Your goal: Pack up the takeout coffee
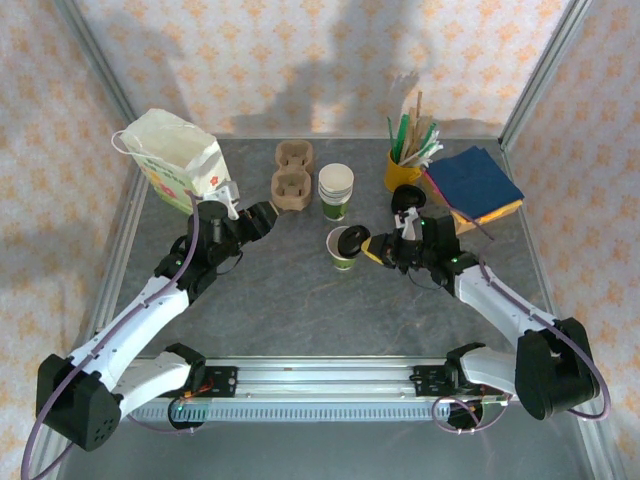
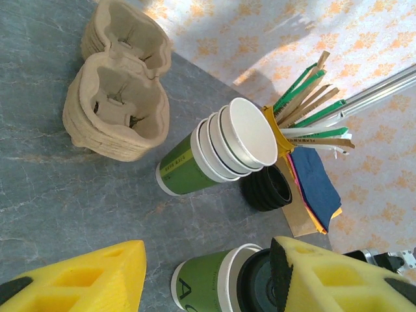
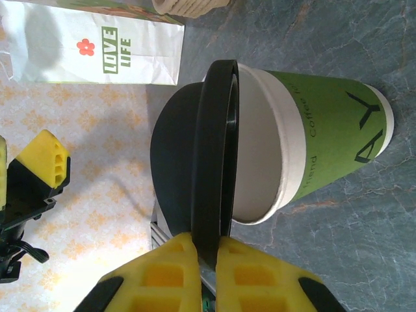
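The cup [image 1: 341, 258] stands mid-table with its lid [image 3: 195, 143] tilted against the rim (not seated), and the right gripper [image 3: 207, 250] pinches the lid's edge. Just behind are a cup stack [image 1: 336, 188], a lid stack [image 2: 266, 188], trays [image 1: 291, 180] and a pot [image 1: 402, 170] of stirrers, with a bag [image 1: 178, 155] at back-left. The left gripper [image 1: 258, 220] hovers left of the cup, jaws wide and empty, and bare table lies in front.
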